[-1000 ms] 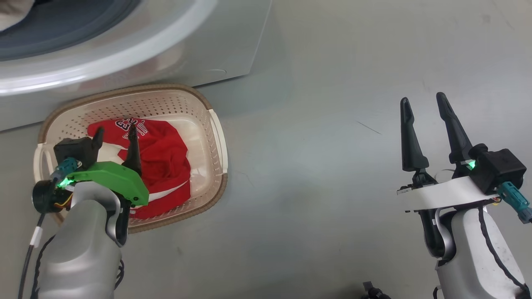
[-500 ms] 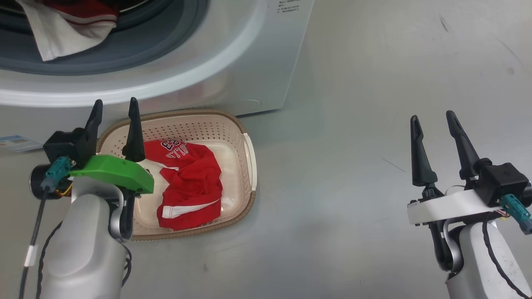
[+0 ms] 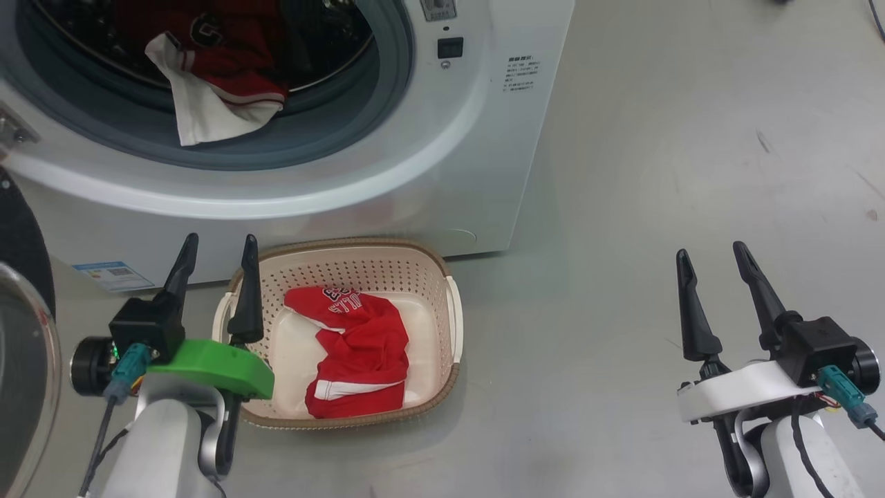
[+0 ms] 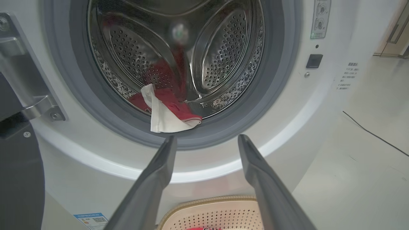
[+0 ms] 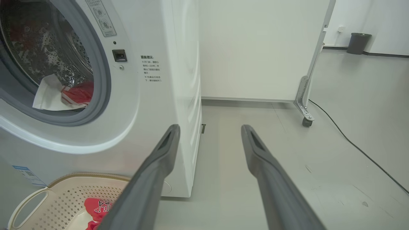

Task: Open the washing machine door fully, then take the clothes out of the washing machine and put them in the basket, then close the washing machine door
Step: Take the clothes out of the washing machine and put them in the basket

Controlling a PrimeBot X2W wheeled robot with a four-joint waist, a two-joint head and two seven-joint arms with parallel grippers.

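One red garment lies crumpled in the basket, which sits on the floor just in front of the washing machine. A second garment, red and white, hangs over the grey gasket of the open mouth. The washing machine door stands swung out at far left. The left gripper hovers at the basket's left rim, fingers spread, empty. The right gripper, equally spread and empty, is well to the right.
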